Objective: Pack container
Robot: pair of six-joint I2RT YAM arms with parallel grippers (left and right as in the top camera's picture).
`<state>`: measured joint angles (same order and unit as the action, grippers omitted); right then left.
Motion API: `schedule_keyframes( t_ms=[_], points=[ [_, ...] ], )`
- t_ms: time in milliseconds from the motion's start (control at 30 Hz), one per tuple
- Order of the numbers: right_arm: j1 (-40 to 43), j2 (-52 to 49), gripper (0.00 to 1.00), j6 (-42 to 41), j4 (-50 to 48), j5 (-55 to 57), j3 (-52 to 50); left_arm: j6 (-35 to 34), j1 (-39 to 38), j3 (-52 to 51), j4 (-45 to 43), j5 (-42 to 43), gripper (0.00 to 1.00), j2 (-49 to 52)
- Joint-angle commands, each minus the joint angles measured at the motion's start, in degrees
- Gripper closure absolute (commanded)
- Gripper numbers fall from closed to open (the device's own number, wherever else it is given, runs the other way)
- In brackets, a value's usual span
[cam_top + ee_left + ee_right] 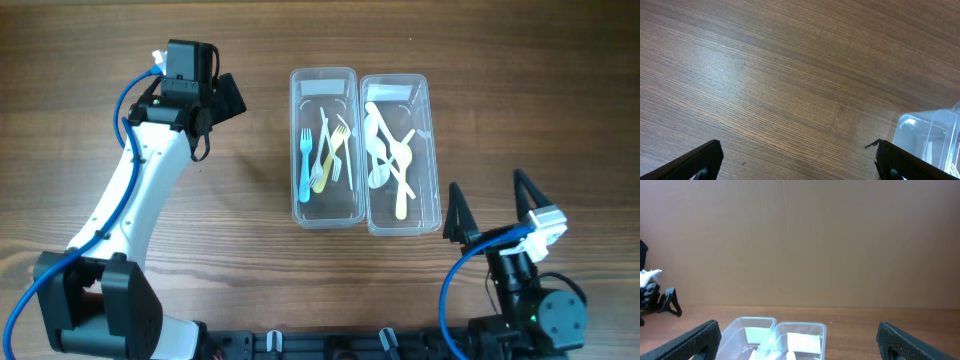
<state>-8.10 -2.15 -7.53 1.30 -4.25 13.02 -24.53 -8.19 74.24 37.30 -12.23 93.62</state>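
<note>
Tubs [330, 210] of clear plastic, pastel forks [305, 170], seemingly white spoons [378, 140], woodgrain table [250, 260].

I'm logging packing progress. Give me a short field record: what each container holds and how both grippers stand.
left container: clear, holds forks, blue and yellow among them
right container: clear, holds spoons, white and pale yellow
layout: containers side by side
left gripper: fingers open, empty, over bare table left of the containers
right gripper: fingers open, empty, beside the right container
</note>
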Motion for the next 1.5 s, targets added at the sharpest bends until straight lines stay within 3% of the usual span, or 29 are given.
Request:
schedule_keyframes(
  t_ms=[0,500,767,1000,1467],
  points=[
    [-0.24,1.95,0.00,-1.44,-2.27,-0.02,-3.85,0.04,0.31,0.79,0.00,-0.90,0.00,-1.42],
    [0.81,1.95,0.00,4.61,-7.17,-0.22,-12.76,0.04,0.33,0.79,0.02,-0.90,0.00,-1.42],
    [5.60,1.95,0.00,4.59,-6.36,-0.20,-12.72,0.04,0.33,0.79,0.00,-0.90,0.00,-1.42],
    [5.77,1.95,0.00,4.50,-1.44,-0.02,-12.72,0.04,0.33,0.79,0.02,-0.90,0.00,-1.42],
    [5.77,1.88,0.00,4.50,-1.49,-0.02,-12.72,0.04,0.31,0.79,0.02,-0.90,0.00,-1.42]
  ],
)
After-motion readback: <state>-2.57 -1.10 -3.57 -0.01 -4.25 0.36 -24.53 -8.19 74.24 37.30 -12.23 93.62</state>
